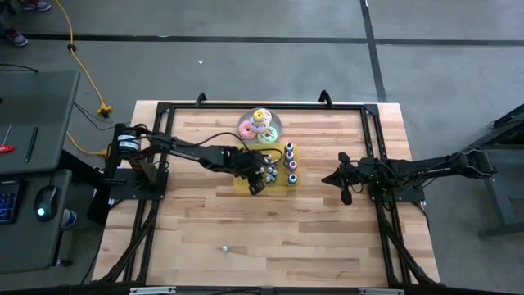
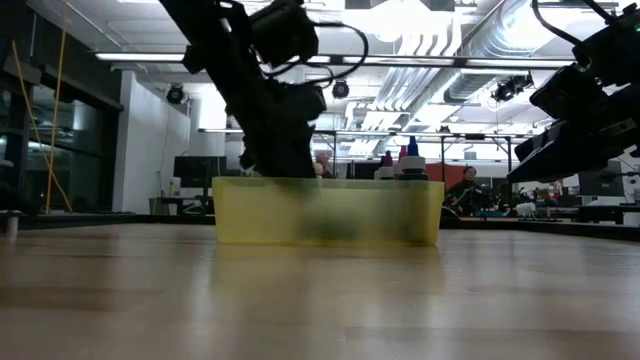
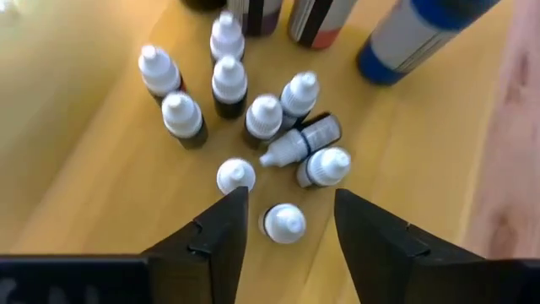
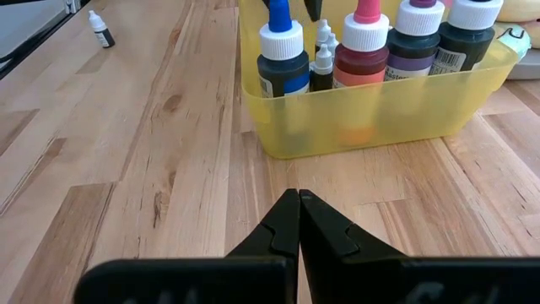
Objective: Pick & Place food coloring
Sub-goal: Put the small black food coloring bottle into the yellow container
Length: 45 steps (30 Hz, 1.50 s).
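Note:
The food coloring bottles are tiny, with white caps, and stand clustered on the floor of a translucent yellow tray. One of them lies tipped against its neighbours. My left gripper reaches down into the tray, open. One small bottle stands upright between its fingers, with a gap showing on each side. Another tiny bottle stands alone on the table near the front. My right gripper hovers shut over bare wood to the right of the tray.
Larger bottles with blue, pink, purple and dark bodies stand in the tray's right part. A plate with stacked pastel rings sits just behind the tray. Black frame rails run along the table's left, right and far sides.

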{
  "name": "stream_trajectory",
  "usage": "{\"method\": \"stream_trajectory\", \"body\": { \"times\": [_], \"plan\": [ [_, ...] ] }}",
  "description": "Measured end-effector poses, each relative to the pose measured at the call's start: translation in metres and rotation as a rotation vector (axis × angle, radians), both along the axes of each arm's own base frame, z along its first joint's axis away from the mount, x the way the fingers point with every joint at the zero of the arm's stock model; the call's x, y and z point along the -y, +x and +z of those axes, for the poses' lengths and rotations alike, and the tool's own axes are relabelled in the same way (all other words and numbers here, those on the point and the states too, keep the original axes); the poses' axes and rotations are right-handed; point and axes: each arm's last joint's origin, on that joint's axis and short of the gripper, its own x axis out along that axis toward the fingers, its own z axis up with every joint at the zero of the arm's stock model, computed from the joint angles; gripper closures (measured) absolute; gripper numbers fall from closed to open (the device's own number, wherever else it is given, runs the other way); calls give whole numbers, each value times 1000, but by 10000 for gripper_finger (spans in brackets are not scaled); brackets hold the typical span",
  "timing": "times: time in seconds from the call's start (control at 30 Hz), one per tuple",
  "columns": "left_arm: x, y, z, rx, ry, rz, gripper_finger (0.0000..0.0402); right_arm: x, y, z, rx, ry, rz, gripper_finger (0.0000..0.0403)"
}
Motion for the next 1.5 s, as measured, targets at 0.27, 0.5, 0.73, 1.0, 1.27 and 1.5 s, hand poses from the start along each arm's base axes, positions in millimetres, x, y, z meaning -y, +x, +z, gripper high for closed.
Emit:
{"method": "stream_trajectory", "body": {
  "times": [0.27,0.5,0.73,1.0,1.27,1.5],
  "plan": [
    [0,-5,48,77,84,-96,224,0,0,0,0,0,0,402],
    [4,-30,105,195,122,-255,224,0,0,0,0,0,0,402],
    [10,-76,136,164,122,-360,224,0,0,0,-2,0,0,402],
    [18,-132,158,122,-22,-497,224,0,0,0,-1,0,0,402],
    [23,-202,140,190,-95,-472,224,0,0,0,-1,0,0,402],
    [24,-227,114,205,-205,-366,224,0,0,0,-1,0,0,402]
  ]
}}
